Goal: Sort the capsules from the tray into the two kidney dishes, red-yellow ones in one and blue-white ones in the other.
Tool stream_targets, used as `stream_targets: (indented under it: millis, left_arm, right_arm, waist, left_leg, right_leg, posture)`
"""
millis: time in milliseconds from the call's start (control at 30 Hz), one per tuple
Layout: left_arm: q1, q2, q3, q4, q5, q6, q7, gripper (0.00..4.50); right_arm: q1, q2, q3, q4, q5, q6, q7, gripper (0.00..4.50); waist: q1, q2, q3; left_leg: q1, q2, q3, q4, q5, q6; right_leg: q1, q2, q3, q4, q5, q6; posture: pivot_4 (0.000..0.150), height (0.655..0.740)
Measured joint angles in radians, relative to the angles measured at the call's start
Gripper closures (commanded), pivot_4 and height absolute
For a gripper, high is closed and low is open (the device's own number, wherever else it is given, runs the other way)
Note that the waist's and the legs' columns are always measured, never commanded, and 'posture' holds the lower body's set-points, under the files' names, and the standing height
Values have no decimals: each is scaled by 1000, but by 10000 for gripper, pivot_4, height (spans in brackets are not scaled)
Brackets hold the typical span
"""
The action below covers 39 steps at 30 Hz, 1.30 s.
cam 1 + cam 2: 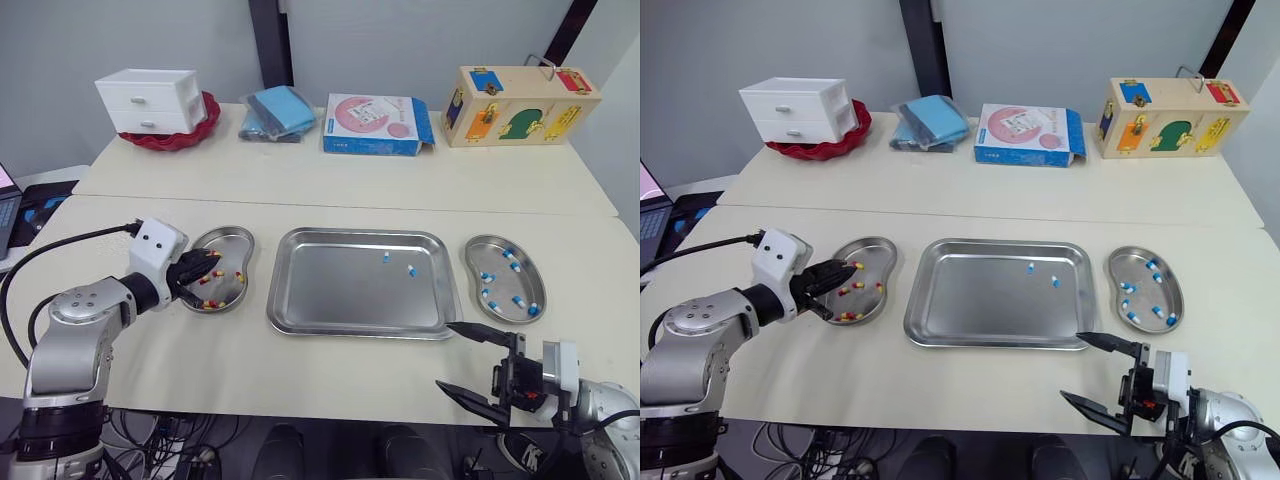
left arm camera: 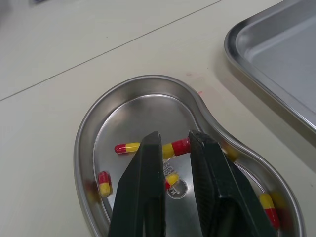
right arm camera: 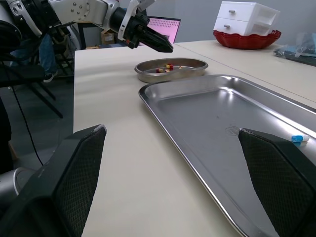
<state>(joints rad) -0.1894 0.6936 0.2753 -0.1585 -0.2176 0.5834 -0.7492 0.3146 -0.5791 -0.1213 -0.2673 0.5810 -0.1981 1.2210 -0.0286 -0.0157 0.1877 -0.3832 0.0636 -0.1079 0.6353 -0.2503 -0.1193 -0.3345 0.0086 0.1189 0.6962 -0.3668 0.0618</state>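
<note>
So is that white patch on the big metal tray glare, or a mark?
Right wrist view: glare, a white streak of reflected light on the tray floor. Left wrist view: the curved wall of the kidney dish mirrors the red-yellow capsules as faint doubles. Left eye view: the light looks soft and even, with no hard shadows.
</note>
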Motion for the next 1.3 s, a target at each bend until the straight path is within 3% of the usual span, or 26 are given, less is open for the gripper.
stream_targets:
  millis: [300,733,1033,1233,1300]
  left_arm:
    - [-18,-1,-44,54,-3,-39,20,40929]
    - [-55,-1,-74,108,-2,-64,19,1466]
    - [-54,1,-74,115,-3,-65,20,510]
    - [5,29,-11,97,-56,-64,-7,510]
    - [101,100,74,61,-96,-43,-54,510]
  right_arm:
    - [19,5,0,-1,-7,0,-17,0]
    - [32,5,0,-3,-10,-1,-43,0]
    - [40,3,-2,-3,-11,1,-45,0]
    - [81,-124,-51,-54,-19,137,-87,0]
    - [122,-223,-130,-92,-10,255,-124,0]
  waist:
    - [-1,0,0]
    - [-1,0,0]
    - [-1,0,0]
    - [-5,0,0]
    - [-15,0,0]
  left_leg:
    - [0,0,0,0,0,0]
    - [0,0,0,0,0,0]
    - [0,0,0,0,0,0]
    - [0,0,1,-1,0,0]
    - [0,1,3,-3,0,0]
  right_leg:
    - [0,0,0,0,0,0]
    - [0,0,0,0,0,0]
    - [0,0,0,0,0,0]
    - [-1,0,1,0,0,0]
    - [-2,0,3,-1,0,0]
  posture:
    - [1500,7400]
    - [1500,7400]
    - [1500,7400]
    - [1500,7400]
    - [1500,7400]
